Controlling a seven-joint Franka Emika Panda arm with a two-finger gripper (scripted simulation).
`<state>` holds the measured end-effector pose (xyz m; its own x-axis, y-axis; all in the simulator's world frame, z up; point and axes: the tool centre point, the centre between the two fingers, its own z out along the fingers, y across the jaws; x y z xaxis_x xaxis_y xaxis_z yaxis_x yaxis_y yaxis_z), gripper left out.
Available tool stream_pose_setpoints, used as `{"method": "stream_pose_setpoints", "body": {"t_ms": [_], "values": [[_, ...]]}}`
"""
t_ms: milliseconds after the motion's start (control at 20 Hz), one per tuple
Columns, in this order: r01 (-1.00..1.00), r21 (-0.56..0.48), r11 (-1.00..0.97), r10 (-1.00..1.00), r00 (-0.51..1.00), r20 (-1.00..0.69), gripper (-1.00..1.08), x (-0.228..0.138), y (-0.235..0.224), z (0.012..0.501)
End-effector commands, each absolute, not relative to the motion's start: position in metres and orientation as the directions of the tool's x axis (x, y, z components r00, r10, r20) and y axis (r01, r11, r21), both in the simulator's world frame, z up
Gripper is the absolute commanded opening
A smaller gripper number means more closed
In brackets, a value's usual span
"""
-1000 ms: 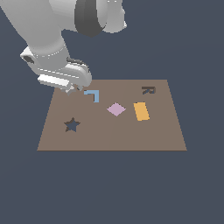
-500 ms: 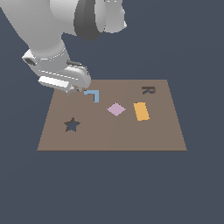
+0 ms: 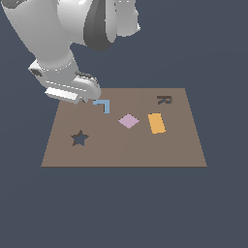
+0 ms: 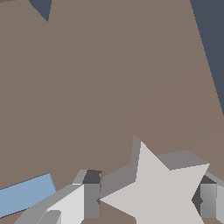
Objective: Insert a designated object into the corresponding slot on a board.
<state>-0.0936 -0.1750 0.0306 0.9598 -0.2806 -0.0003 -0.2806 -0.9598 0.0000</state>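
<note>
In the wrist view my gripper [image 4: 148,199] is shut on a pale grey star-shaped piece [image 4: 159,190], with one finger [image 4: 92,199] on each side of it. It hangs just above the tan board [image 4: 109,87]. In the exterior view the gripper [image 3: 85,99] is over the board's [image 3: 145,152] far corner on the exterior view's left, beside the blue L [image 3: 102,105]. The hand hides the star piece there. The dark star slot [image 3: 79,138] lies nearer the front edge, apart from the gripper. A dark pointed tip [image 4: 43,8] shows in the wrist view.
A pink diamond [image 3: 129,121] and an orange rectangle [image 3: 156,123] lie flush in the board's middle. A dark R cutout [image 3: 163,100] sits at the far side on the exterior view's right. One end of the blue L [image 4: 24,194] lies next to my finger.
The hand has dropped slightly lower in the exterior view over the board's far corner. It remains shut on the star piece, and nothing on the board has moved.
</note>
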Motion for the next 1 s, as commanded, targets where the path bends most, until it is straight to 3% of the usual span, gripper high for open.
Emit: {"method": "stream_pose_setpoints", "body": {"t_ms": [0,950], "values": [[-0.281,0.0,-0.96,-0.281,0.96,0.0,-1.0,-0.0935,-0.1752,0.0299],[-0.179,0.0,-0.984,-0.179,0.984,0.001,-1.0,-0.0857,-0.1817,0.0314]]}}
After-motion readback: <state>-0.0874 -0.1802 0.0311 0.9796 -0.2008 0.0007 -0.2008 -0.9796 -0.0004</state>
